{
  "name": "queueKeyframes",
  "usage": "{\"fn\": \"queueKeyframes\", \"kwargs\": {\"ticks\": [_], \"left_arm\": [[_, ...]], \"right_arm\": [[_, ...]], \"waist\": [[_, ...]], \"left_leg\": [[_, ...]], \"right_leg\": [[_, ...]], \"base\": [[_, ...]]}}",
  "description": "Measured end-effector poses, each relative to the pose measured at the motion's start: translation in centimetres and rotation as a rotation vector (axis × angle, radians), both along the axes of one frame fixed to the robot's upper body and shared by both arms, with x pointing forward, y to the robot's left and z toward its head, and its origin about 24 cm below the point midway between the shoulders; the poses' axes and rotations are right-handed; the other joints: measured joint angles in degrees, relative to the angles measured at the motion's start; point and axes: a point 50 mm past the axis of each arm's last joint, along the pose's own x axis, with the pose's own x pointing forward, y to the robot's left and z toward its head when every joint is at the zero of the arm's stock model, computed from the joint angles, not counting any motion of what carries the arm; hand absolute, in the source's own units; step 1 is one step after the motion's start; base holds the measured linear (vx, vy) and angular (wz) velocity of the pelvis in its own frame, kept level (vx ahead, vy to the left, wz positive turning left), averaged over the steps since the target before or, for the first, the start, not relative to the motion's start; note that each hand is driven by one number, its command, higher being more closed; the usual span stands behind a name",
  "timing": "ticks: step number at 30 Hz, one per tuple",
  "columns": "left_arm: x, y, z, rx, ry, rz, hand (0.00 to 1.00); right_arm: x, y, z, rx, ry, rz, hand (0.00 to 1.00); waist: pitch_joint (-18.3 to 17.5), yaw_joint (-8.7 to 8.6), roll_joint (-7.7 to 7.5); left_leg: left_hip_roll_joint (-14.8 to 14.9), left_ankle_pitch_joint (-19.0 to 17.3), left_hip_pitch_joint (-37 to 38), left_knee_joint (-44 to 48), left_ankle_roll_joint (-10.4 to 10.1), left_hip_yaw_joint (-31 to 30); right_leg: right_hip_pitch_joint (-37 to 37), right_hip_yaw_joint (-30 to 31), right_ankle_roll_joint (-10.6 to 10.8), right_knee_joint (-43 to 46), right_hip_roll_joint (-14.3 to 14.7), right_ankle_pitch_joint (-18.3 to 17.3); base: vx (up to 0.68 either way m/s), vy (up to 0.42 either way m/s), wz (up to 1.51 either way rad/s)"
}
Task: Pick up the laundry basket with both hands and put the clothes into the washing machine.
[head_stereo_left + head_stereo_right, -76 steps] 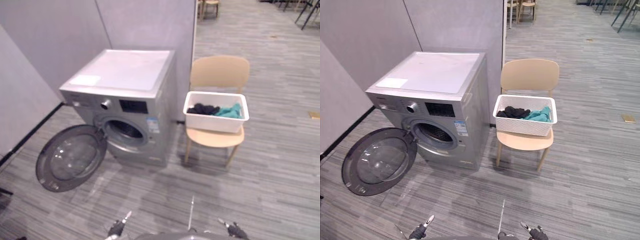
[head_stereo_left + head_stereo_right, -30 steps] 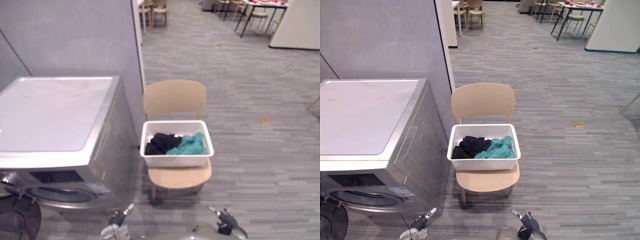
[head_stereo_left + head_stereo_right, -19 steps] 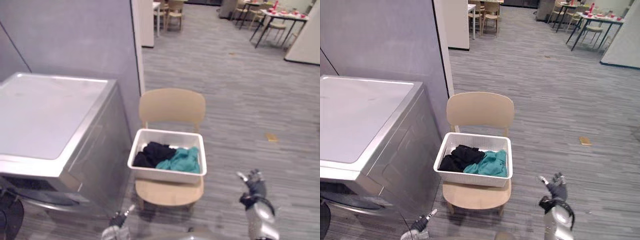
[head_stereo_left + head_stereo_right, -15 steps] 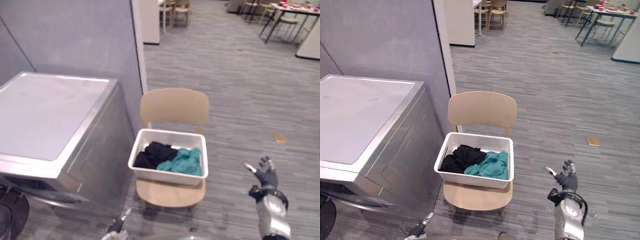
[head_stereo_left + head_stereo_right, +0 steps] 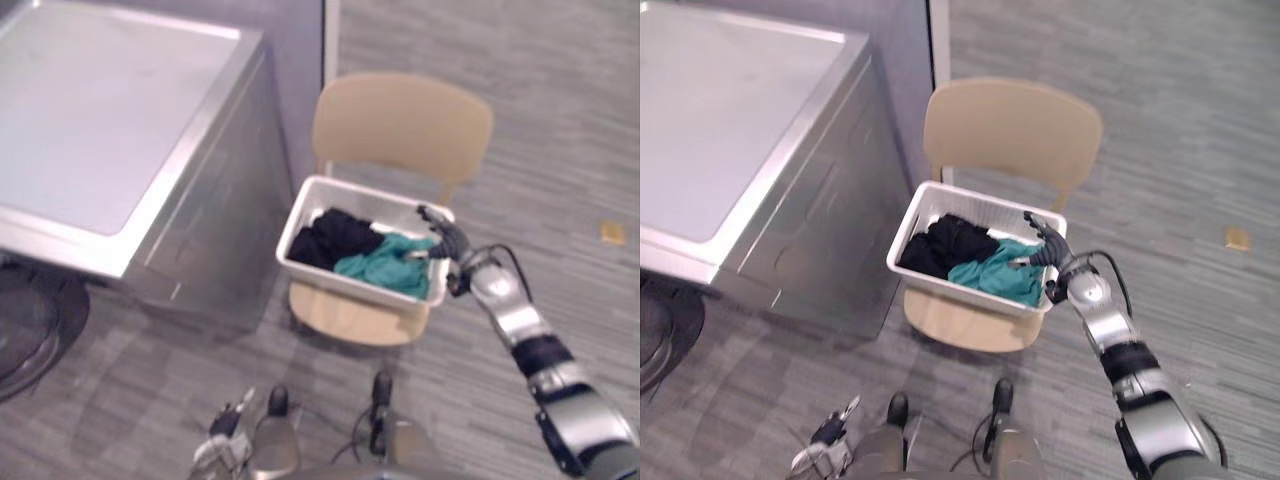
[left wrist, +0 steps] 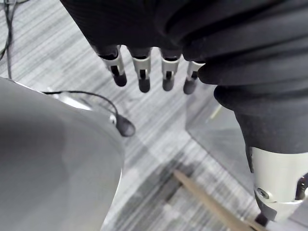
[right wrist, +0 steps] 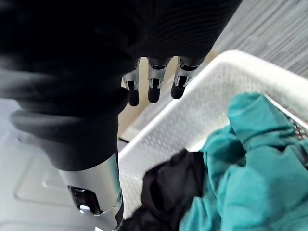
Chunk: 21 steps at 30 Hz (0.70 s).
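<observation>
- On the wooden chair [image 5: 400, 125], the laundry basket [image 5: 340, 283] sits unlifted, clothes [image 5: 370, 255] inside.
- My right hand [image 5: 447, 240] hovers by its right rim, fingers apart.
- My left hand [image 6: 144, 72] hangs low, fingers straight.

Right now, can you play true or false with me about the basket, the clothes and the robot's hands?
1. The white basket sits on the chair. True.
2. The clothes in the basket are red and yellow. False: black clothes and teal clothes lie in it.
3. The right hand is up by the basket's right rim, fingers open. True.
4. The left hand is gripping the basket. False: it hangs low over the floor, open, holding nothing.
</observation>
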Motion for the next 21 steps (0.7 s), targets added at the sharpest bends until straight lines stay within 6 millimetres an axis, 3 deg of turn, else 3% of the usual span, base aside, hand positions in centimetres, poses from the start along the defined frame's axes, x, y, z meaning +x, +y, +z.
{"fn": "queueKeyframes", "kwargs": {"ticks": [3, 7, 21], "left_arm": [[2.2, -0.2, 0.9, 0.017, -0.069, -0.035, 0.00], [4.1, -0.7, 1.8, 0.025, -0.123, -0.059, 0.00], [7.7, -3.0, 3.8, 0.009, -0.247, -0.069, 0.00]], "right_arm": [[2.0, 0.1, 2.1, -0.082, -0.006, -0.003, 0.00], [3.0, -1.0, 3.7, -0.125, -0.027, -0.062, 0.00], [4.1, -3.7, 7.8, -0.155, -0.161, -0.287, 0.00]], "waist": [[4.28, 0.42, 0.00], [7.30, 1.66, 0.43], [8.03, 2.83, 1.12]], "left_leg": [[-0.28, 0.00, -3.09, 2.37, -0.01, -0.62], [-0.46, 0.03, -4.95, 3.36, -0.01, -0.63], [-1.16, 3.18, -10.43, 1.30, -0.28, -0.35]], "right_leg": [[-2.45, 0.01, -0.42, 1.60, -0.26, 0.44], [-4.29, 0.01, -0.49, 2.59, -0.48, 0.86], [-11.83, -0.92, -0.75, 7.04, -2.35, 0.25]], "base": [[-0.13, -0.022, 0.07], [-0.11, -0.013, 0.01], [-0.03, -0.004, 0.06]]}}
